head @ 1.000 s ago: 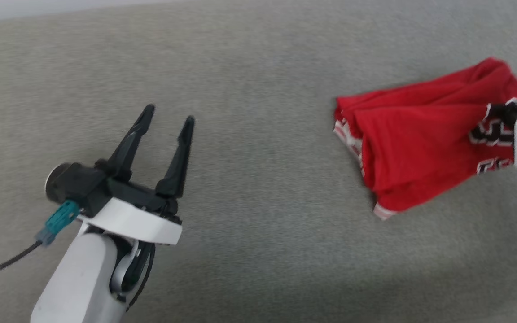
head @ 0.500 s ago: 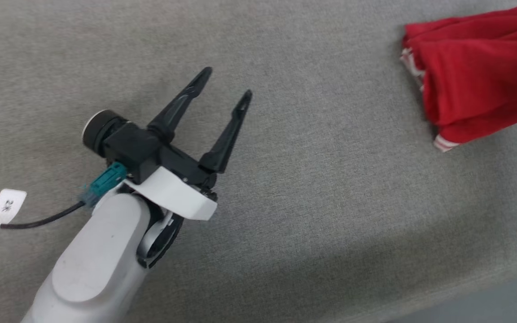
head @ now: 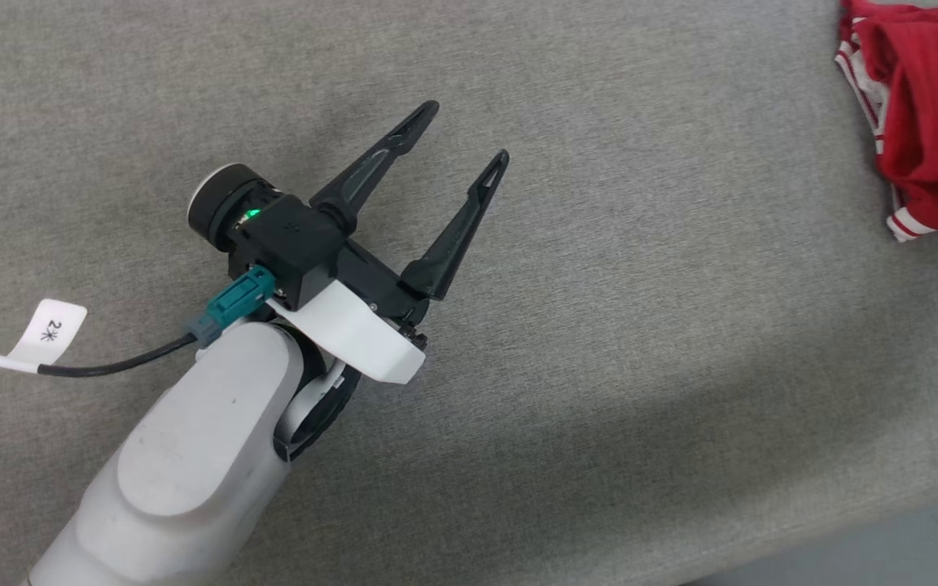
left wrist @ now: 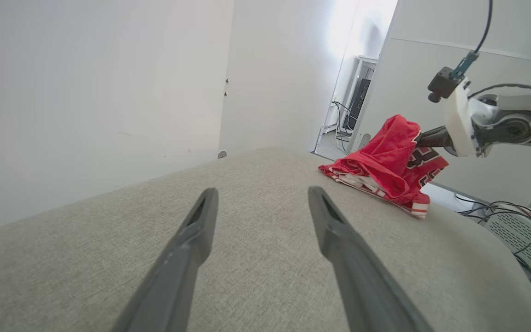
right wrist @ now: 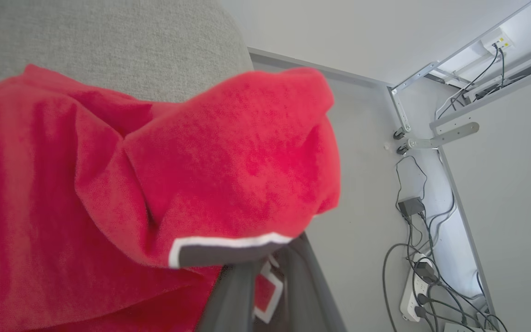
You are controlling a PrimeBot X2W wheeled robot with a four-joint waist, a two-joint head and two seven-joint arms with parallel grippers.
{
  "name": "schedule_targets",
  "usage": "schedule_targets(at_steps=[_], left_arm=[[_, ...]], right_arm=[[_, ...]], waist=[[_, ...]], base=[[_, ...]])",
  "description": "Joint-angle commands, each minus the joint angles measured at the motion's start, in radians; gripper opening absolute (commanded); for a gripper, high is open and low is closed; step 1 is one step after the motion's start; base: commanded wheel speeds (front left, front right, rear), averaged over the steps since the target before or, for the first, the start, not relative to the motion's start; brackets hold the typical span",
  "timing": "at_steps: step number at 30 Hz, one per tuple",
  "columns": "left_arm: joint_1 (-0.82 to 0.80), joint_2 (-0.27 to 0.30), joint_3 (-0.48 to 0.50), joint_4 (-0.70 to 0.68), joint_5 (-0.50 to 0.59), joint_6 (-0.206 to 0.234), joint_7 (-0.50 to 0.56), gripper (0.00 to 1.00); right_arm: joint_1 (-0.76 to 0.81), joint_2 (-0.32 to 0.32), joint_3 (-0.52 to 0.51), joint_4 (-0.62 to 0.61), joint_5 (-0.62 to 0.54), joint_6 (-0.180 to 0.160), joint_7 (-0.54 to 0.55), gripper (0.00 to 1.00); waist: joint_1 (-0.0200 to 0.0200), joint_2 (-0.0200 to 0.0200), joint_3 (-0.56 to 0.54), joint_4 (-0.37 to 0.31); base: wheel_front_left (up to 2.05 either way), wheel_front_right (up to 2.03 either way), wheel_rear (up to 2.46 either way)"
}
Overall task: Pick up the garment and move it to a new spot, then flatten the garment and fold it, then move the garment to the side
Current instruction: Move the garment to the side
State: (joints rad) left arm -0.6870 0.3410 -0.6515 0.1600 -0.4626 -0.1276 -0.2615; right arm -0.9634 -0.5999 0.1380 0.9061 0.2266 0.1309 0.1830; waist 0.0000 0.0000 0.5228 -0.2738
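Our left gripper (head: 469, 129) hangs over the cloth-covered surface with its two long dark fingers spread wide and nothing between them. In the left wrist view the same gripper (left wrist: 262, 190) points across bare fabric towards the far edge. A teal connector (head: 233, 305) plugs into the black wrist block behind the fingers. From it a black cable carrying a small white paper tag (head: 50, 334) trails off to the left.

Our right gripper (left wrist: 431, 137) is well apart from the left one, over at the far right. Its dark fingers (right wrist: 235, 295) are pressed close together, pinching the red jersey-style T-shirt with white-and-red striped trim and a black-outlined white print (left wrist: 385, 157). The fingertips themselves are hidden under the folds. Part of the print shows between the fingers in the right wrist view.

The garment (head: 933, 122) sits at the far right of the surface, close to its right edge. It is bunched, not flat. The end in the gripper is raised into a peak, while the striped hem and the lower folds rest on the fabric. Seen from the right wrist, the red cloth (right wrist: 109, 184) drapes over the fingers.

The grey woven surface (head: 640, 285) spreads out beneath both arms. Past its right edge, on the floor, lie a tangle of dark cables and a white power strip (right wrist: 413, 295). A white perforated box (left wrist: 523, 240) is also on the floor. Plain white walls (left wrist: 85, 92) rise beyond the far side.
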Motion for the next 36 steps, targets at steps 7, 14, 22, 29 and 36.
schedule_targets(at_steps=[7, 14, 22, 29, 36], left_arm=[[-0.031, -0.006, -0.017, 0.012, -0.009, -0.003, -0.004, 1.00], [-0.020, -0.006, 0.001, 0.007, -0.010, -0.003, -0.004, 1.00], [0.016, -0.004, 0.038, -0.005, -0.014, -0.003, -0.004, 1.00], [0.066, -0.004, 0.082, -0.016, -0.008, -0.003, -0.004, 1.00], [0.145, -0.007, 0.150, -0.025, -0.011, -0.003, -0.004, 1.00]], right_arm=[[-0.071, 0.034, -0.080, 0.152, -0.074, 0.000, -0.088, 0.00], [-0.121, 0.038, -0.134, 0.240, -0.129, 0.000, -0.134, 1.00], [-0.150, 0.029, -0.165, 0.283, -0.151, 0.000, -0.195, 1.00], [-0.155, 0.036, -0.187, 0.308, -0.156, 0.000, -0.234, 1.00], [-0.124, 0.093, -0.162, 0.295, -0.126, 0.000, -0.291, 1.00]], waist=[[0.0000, 0.0000, 0.017, 0.031], [0.0000, 0.0000, 0.009, 0.040], [0.0000, 0.0000, -0.018, 0.048], [0.0000, 0.0000, -0.062, 0.064], [0.0000, 0.0000, -0.127, 0.085]], base=[[0.00, 0.00, 0.00], [0.00, 0.00, 0.00], [0.00, 0.00, 0.00], [0.00, 0.00, 0.00], [0.00, 0.00, 0.00]])
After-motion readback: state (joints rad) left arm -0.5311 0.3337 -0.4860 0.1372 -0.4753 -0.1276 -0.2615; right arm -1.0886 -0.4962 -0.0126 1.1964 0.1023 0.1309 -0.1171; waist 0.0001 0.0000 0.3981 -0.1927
